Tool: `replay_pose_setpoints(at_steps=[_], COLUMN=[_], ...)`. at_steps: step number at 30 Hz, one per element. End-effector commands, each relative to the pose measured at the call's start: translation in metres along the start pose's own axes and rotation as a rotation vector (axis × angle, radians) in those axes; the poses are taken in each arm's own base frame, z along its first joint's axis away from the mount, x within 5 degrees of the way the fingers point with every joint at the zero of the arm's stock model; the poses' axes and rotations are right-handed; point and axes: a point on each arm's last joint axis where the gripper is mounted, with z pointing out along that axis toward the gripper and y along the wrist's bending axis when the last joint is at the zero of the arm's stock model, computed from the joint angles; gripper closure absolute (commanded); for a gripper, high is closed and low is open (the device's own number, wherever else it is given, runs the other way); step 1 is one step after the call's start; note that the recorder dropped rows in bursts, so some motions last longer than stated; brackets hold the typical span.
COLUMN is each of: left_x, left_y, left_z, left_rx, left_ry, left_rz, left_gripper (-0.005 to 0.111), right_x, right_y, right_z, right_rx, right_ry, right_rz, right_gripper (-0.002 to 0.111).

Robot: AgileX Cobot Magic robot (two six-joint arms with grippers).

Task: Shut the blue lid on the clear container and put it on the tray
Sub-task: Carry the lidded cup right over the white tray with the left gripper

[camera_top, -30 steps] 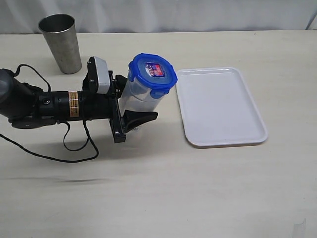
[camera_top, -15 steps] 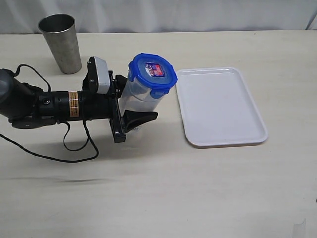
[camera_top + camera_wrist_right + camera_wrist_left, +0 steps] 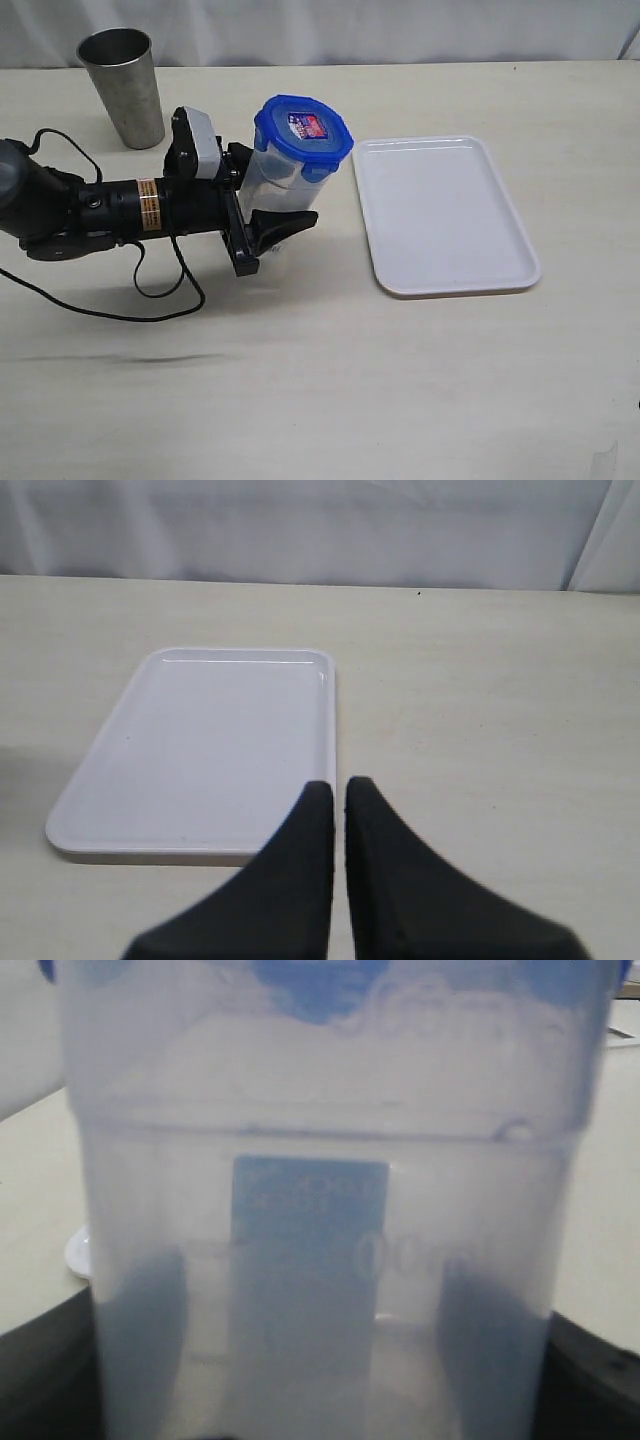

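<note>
1. Change: the left gripper and its load have shifted a bit toward the upper left of the ext. view vs a sec ago. The blue lid now sits higher and further from the tray.
2. Left gripper: fingers clamped round the lower body of the clear container, lid on top. The container is at centre-left of the ext. view, just left of the tray and not on it.
3. Meaning (my read): lid step looks done and the lift/carry is prob. starting. Placing on the tray is not yet done.
4. Right gripper: tips pressed together, holding nothing, tray ahead of it. The arm itself is out of the ext. view.
5. Hard to tell:
   - Container base is hidden behind the gripper, so can't say if it's off the table.
   - Far finger is hidden behind the container.
   - Can't confirm all 4 lid flaps are snapped.
6. Left wrist view: container fills the frame and is blurred. Label is unreadable.
7. Steel cup at upper left, well apart, untouched.
</note>
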Motion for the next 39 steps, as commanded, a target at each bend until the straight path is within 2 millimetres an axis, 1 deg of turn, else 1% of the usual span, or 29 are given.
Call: replay_pose_setpoints(at_steps=[1,3,5,7,8,9,10,13,14,15,17,22,23,29,39], left_x=[-0.014,-0.021,-0.026,-0.029,-0.033,-0.034,-0.038,-0.048,-0.051,-0.052,-0.060,-0.081,-0.086,-0.094,-0.094], left_y=[-0.003,-0.006,-0.007,-0.006,-0.005,-0.003,-0.001,0.007,0.012,0.013,0.013,0.008,0.004,-0.003,-0.018], left_z=[0.013,0.022,0.035,0.049,0.062,0.067,0.076,0.090,0.095,0.098,0.109,0.126,0.130,0.136,0.138], left_rx=[-0.055,-0.055,-0.050,-0.047,-0.056,-0.065,-0.078,-0.121,-0.153,-0.166,-0.189,-0.195,-0.185,-0.170,-0.113], left_ry=[-0.080,-0.102,-0.074,-0.011,0.055,0.090,0.135,0.234,0.311,0.353,0.479,0.579,0.611,0.750,0.940], left_rz=[-0.012,0.021,0.049,0.085,0.122,0.136,0.164,0.227,0.266,0.294,0.427,0.614,0.680,0.819,1.113], left_gripper=[0.107,0.107,0.107,0.107,0.107,0.107,0.107,0.107,0.107,0.107,0.107,0.107,0.107,0.107,0.107], right_x=[0.000,0.000,0.000,0.000,0.000,0.000,0.000,0.000,0.000,0.000,0.000,0.000,0.000,0.000,0.000], right_y=[0.000,0.000,0.000,0.000,0.000,0.000,0.000,0.000,0.000,0.000,0.000,0.000,0.000,0.000,0.000], right_z=[0.000,0.000,0.000,0.000,0.000,0.000,0.000,0.000,0.000,0.000,0.000,0.000,0.000,0.000,0.000], right_rx=[0.008,0.008,0.008,0.008,0.008,0.008,0.008,0.008,0.008,0.008,0.008,0.008,0.008,0.008,0.008], right_ry=[-0.004,-0.004,-0.004,-0.004,-0.004,-0.004,-0.004,-0.004,-0.004,-0.004,-0.004,-0.004,-0.004,-0.004,-0.004], right_rz=[-0.013,-0.013,-0.013,-0.013,-0.013,-0.011,-0.011,-0.001,-0.001,-0.001,-0.001,-0.001,-0.001,-0.001,-0.001], right_gripper=[0.104,0.104,0.104,0.104,0.104,0.104,0.104,0.104,0.104,0.104,0.104,0.104,0.104,0.104,0.104])
